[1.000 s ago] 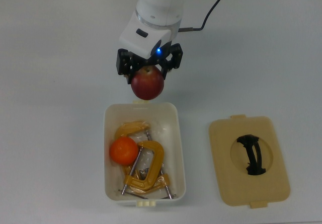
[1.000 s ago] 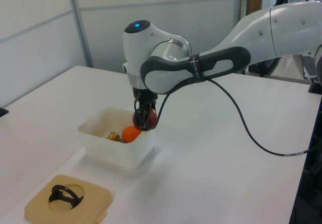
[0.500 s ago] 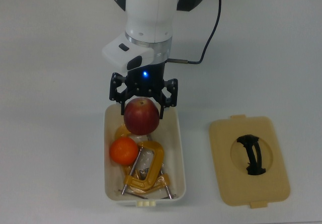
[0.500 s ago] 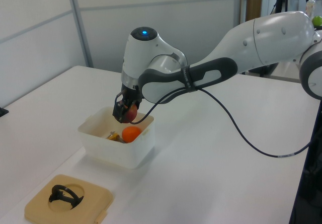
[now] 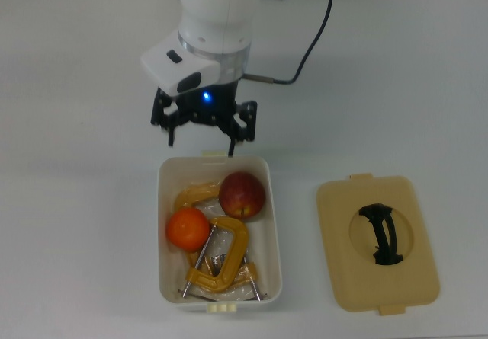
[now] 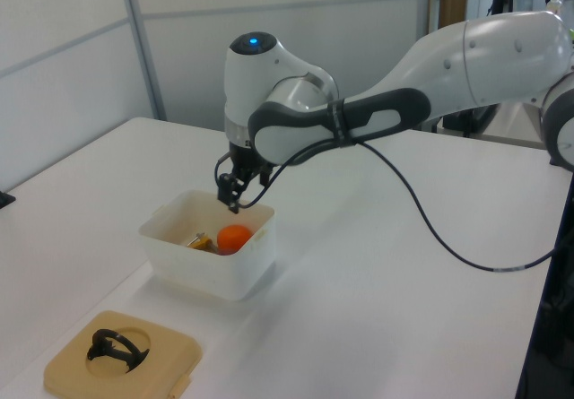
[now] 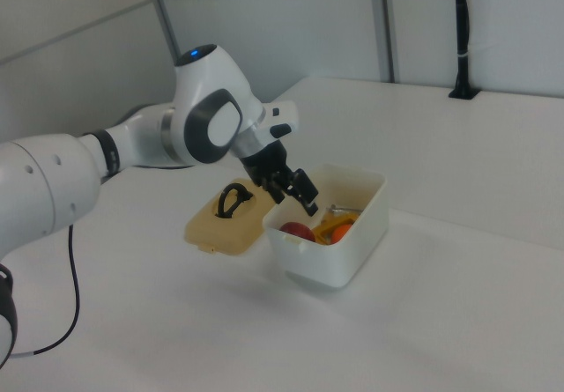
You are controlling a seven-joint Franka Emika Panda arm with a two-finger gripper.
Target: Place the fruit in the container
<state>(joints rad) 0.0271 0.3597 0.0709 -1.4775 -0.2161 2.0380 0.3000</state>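
Apple (image 5: pixel 242 195) and orange (image 5: pixel 187 228) inside tub (image 5: pixel 271 225)

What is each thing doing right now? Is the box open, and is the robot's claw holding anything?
container: open, lid off, upright on the table.
apple: lying inside the container, not held.
orange: lying inside the container, beside the apple.
yellow clamps: lying in the container with the fruit.
lid: flat on the table beside the container, handle up.
gripper: open, empty, above the container's rim.
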